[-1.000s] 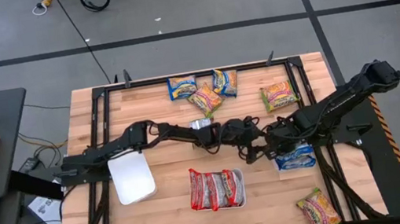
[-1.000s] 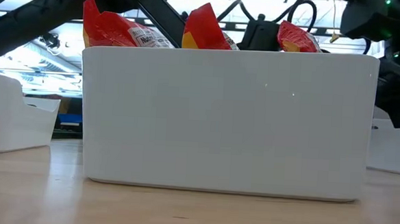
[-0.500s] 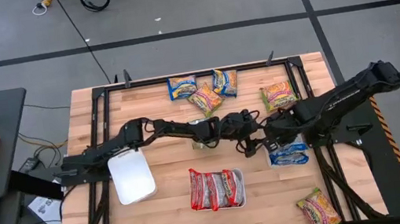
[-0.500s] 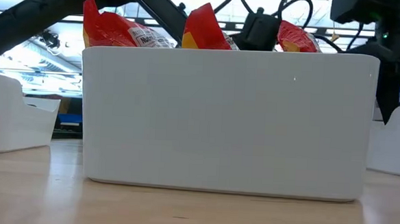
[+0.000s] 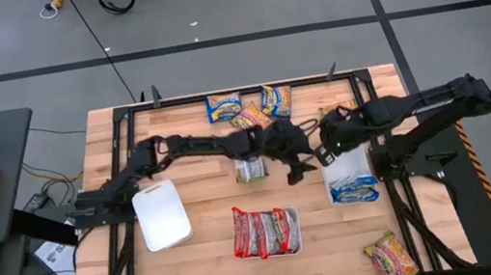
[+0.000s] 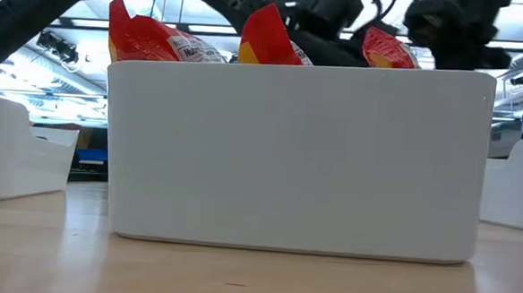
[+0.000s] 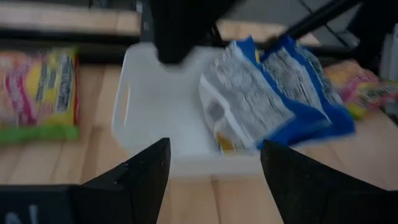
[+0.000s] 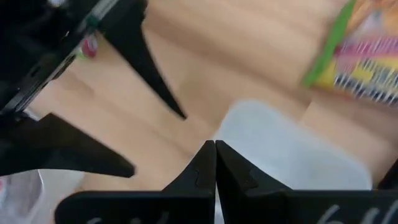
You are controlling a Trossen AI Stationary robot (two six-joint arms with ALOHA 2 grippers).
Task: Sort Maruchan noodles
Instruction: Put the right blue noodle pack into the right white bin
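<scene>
Both claws [image 5: 300,161] higher, off blue noodles [image 5: 352,190].

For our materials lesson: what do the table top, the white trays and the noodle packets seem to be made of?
Table top: pale wood, slightly glossy, plank seams showing.
White tray: probably plastic, smooth, slightly glossy, rounded corners.
Noodle packets: thin printed plastic film, shiny and crinkled.

Both arms are matte black, built of slim jointed segments with looping black cables at the wrists. The left gripper [image 7: 214,171] has broad, tapering, dark wedge-shaped fingers [image 7: 146,168].
</scene>
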